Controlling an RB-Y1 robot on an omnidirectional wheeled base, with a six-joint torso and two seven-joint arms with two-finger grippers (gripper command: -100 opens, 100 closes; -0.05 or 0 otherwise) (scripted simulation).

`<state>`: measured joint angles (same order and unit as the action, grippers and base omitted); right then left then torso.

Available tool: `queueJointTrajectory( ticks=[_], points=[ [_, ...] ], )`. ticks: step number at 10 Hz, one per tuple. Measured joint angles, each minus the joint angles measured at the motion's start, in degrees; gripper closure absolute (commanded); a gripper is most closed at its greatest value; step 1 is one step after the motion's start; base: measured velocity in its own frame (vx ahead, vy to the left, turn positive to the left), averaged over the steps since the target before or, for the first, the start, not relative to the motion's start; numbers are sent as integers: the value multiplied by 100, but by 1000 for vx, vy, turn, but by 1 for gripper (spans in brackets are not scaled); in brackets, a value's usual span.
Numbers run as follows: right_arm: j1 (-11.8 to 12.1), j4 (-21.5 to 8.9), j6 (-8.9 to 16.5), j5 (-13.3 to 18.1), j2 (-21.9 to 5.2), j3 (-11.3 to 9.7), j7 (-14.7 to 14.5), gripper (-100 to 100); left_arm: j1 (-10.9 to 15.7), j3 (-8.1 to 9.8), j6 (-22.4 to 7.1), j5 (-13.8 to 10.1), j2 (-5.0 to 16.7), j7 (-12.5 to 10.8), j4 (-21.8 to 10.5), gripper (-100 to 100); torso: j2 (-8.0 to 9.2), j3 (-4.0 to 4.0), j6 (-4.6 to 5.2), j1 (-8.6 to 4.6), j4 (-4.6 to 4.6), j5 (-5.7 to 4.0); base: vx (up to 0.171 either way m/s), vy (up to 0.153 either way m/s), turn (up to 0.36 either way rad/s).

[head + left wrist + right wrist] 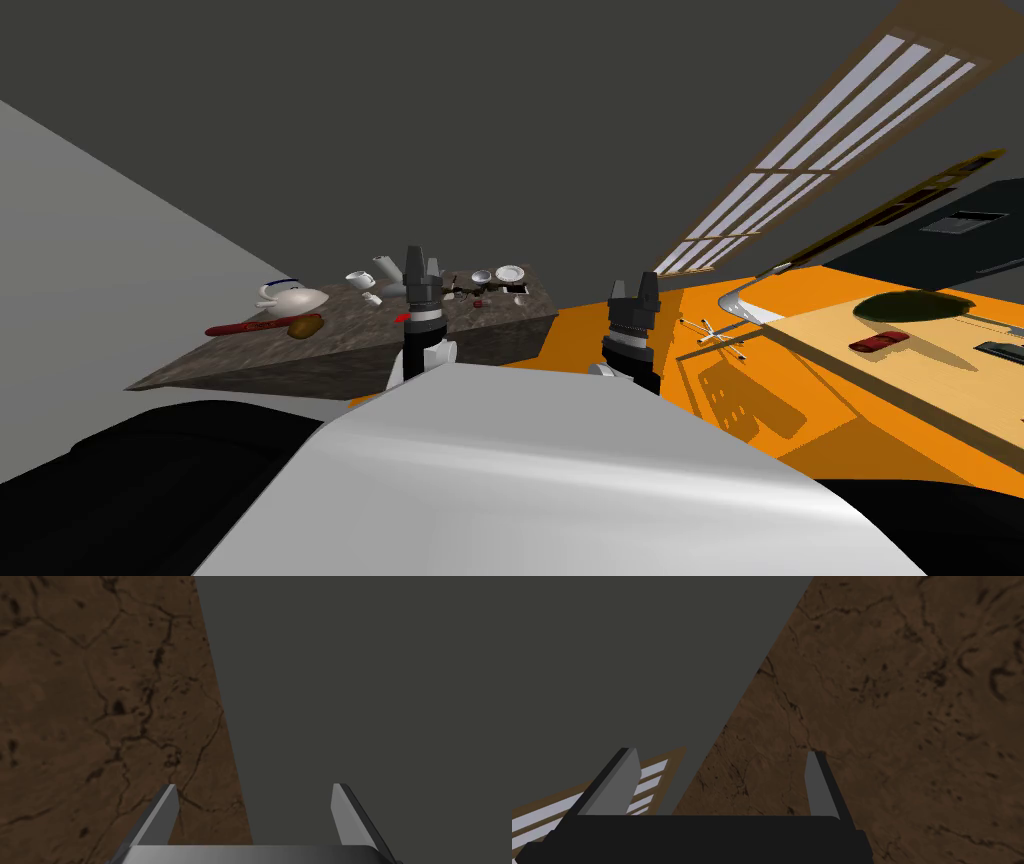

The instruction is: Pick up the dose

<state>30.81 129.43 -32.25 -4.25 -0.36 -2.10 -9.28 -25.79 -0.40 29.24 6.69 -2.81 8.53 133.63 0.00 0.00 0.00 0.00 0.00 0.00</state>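
Pincers first: my left pincer and my right pincer both point up in front of me. Each has its two fingers wide apart with nothing between them, as the wrist views show for the left and the right. Beyond both sets of fingers a brown cracked surface meets a dark grey wall.

The left pincer rises in front of a dark stone-patterned table crowded with crockery. On it stand a white teapot, a white cup, a white jug, a small bowl and a wider bowl. I cannot see what any of them holds. A long red thing and a brown lump lie touching near the teapot.

The can is too small for me to tell apart on that table. A bright red bit shows just beside my left wrist, and a darker red bit lies near the bowls.

To my right, well apart, a pale wooden table carries a dark green round thing and a red toy-like thing. The floor is orange, and a barred window slants along the far wall.
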Motion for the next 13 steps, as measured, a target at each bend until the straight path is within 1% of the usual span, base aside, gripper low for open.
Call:
queueJointTrajectory(
  ticks=[1, 3, 5, 6, 7, 8, 9, 10, 11, 12, 13],
  points=[
    [0, 0, 0, 0, 0, 0, 0, 0, 5, 29, -38, 2, 107, -6, -16, -100, 3, 2, 1, 3, 0, 1, -30, 17, -55],
    [-1, 0, 0, 0, 0, 0, 0, 0, 11, 137, -232, 10, 405, -32, -43, -100, 13, 7, 0, 11, 3, 2, -39, 22, -58],
    [-1, 0, 0, 0, 0, 0, 0, 0, 134, 316, -550, 31, 705, -55, -150, -100, 17, 9, 1, 14, 4, 3, -43, 27, -66],
    [0, 0, 0, 0, 0, 0, 0, 0, 157, 372, -651, 29, 778, -66, -190, -100, 15, 9, -1, 12, 3, 3, -30, 21, -54],
    [-1, 0, 0, 0, 0, 0, 0, 0, 189, 490, -776, 11, 903, -100, -234, -100, 12, 7, 0, 12, 3, 3, -24, 14, -40],
    [0, 0, 0, 0, 0, 0, 0, 0, 198, 525, -908, 18, 951, -113, -213, -100, 10, 6, 0, 8, 2, 2, -34, 12, -79],
    [-1, 0, 0, 0, 0, 0, 0, 0, 216, 610, -1071, 21, 1046, -127, -213, -100, 12, 7, 1, 7, 3, 2, -30, 14, -41],
    [0, 0, 0, 0, 0, 0, 0, 0, 220, 641, -1185, 31, 1078, -128, -225, -100, 11, 7, 0, 7, 3, 2, -35, 17, -83],
    [-1, 0, 0, 0, 0, 0, 0, 0, 268, 746, -1296, 29, 1164, -139, -316, -100, 12, 7, 1, 9, 3, 2, -29, 16, -45],
    [0, 0, 0, 0, 0, 0, 0, 0, 282, 800, -1411, 30, 1209, -149, -337, -100, 10, 6, -1, 8, 3, 2, -33, 21, -108],
    [-1, 0, 0, 0, 0, 0, 0, 0, 273, 894, -1562, 31, 1287, -165, -304, -100, 12, 7, 1, 10, 3, 2, -27, 21, -43]
  ],
)
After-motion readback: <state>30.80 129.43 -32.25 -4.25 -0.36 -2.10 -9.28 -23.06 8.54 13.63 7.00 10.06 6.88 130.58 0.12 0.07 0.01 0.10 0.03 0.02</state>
